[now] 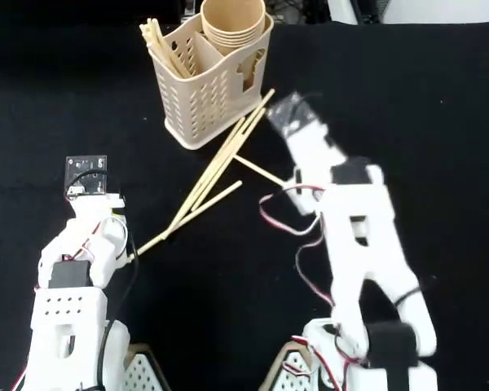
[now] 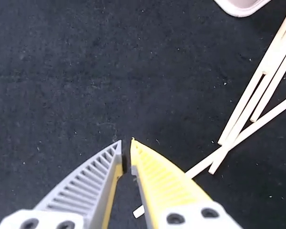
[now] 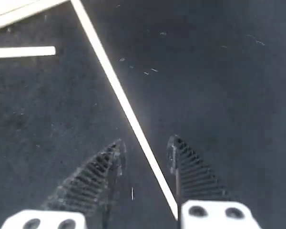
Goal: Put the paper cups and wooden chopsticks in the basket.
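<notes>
From above, the basket (image 1: 208, 94) at the table's (image 1: 407, 122) far side holds stacked paper cups (image 1: 232, 24) and some chopsticks (image 1: 156, 37), with loose chopsticks (image 1: 218, 165) fanned on the black table just in front. At the left wrist, the left gripper (image 2: 126, 141) is clenched on nothing over the table, with the loose chopsticks nearby. At the right wrist, the right gripper (image 3: 145, 143) is spread, one chopstick (image 3: 120, 95) lying between its fingers.
</notes>
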Available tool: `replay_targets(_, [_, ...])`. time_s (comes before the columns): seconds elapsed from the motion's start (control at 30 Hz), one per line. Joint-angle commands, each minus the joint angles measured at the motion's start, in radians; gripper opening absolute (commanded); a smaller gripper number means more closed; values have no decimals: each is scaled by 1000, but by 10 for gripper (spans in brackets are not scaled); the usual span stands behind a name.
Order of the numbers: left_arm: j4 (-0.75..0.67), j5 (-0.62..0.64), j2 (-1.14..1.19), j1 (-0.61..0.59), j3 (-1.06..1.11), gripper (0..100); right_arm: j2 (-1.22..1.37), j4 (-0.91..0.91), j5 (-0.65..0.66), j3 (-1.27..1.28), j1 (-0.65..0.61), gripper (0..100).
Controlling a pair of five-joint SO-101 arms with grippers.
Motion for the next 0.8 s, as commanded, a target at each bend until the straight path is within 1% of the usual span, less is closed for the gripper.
replay_targets(0.0, [-21, 5, -3, -10, -8, 55, 113, -127, 92, 1, -12, 166])
replay_targets(0.07, [-21, 3, -3, -10, -8, 55, 228, -129, 124, -68, -11, 166])
replay_targets(0.17, [-21, 2, -3, -10, -8, 55, 386, -66, 133, -219, -6, 166])
replay_targets(0.33, [-21, 0, -5, -10, -8, 55, 550, 34, 137, -395, 5, 164])
replay_targets(0.43, [-21, 0, -5, -10, -8, 55, 591, 46, 137, -441, 6, 154])
replay_targets(0.47, [-21, 0, -5, -10, -8, 55, 596, 46, 137, -449, 6, 131])
replay_targets(0.57, [-21, 0, -5, -10, -8, 55, 598, 40, 137, -450, 6, 5])
replay_targets(0.6, [-21, 0, -5, -10, -8, 55, 598, 40, 137, -450, 6, 27])
replay_targets(0.67, [-21, 0, -5, -10, -10, 55, 596, 40, 137, -450, 8, 10])
replay_targets(0.77, [-21, 0, -6, -10, -10, 55, 593, 46, 137, -450, 8, 11])
